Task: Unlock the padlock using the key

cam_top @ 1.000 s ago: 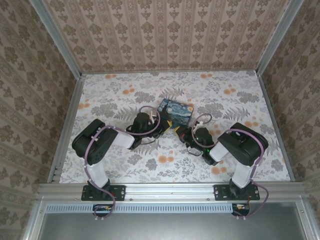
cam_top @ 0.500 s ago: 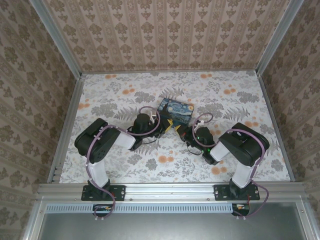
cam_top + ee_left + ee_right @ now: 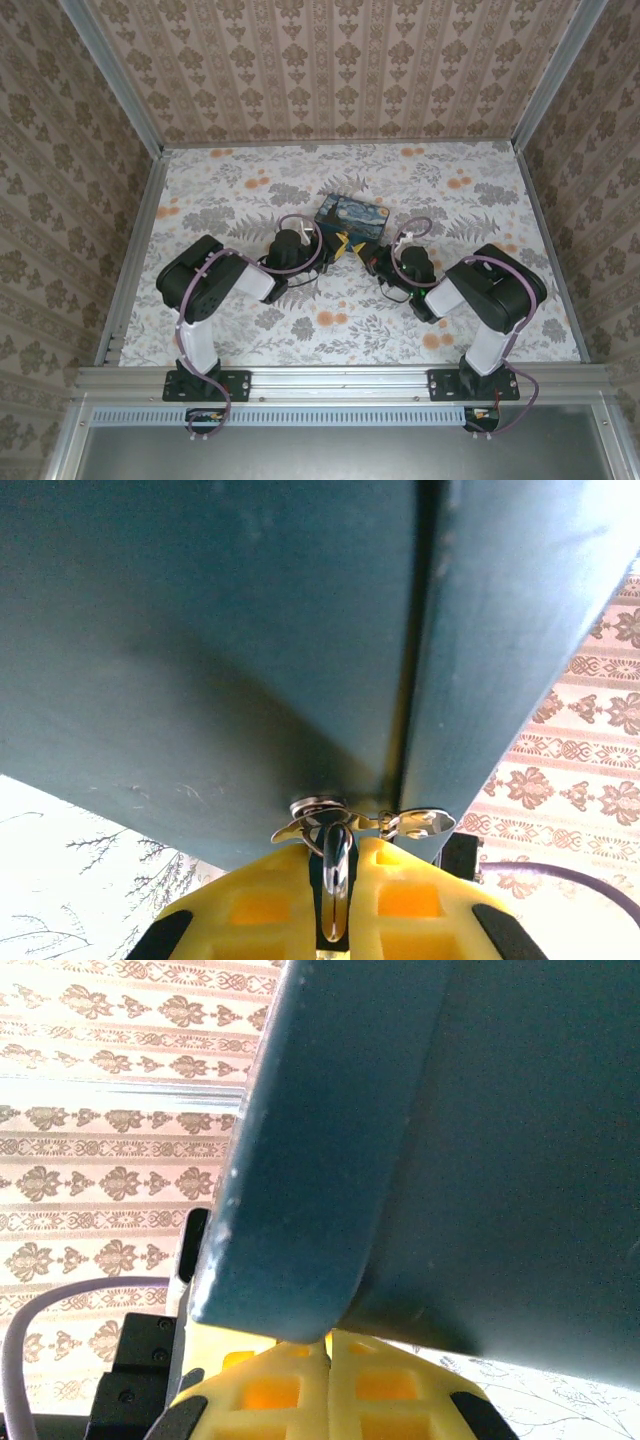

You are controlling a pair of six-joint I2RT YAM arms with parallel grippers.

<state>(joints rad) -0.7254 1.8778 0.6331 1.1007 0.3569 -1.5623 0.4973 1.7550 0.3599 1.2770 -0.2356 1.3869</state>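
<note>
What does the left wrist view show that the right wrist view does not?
Left wrist: small silver metal fittings on the dark teal box, and a thin metal blade, perhaps the key, between the left gripper's yellow fingers. Right wrist: the right gripper shut below the box's rounded corner. Both: the box, patterned wallpaper.

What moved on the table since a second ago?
Both arms rose a little, and the starry box went with them. The two tools stayed close together at its near side: the left tool pinching a small metal piece, the right tool shut at the box's corner.
</note>
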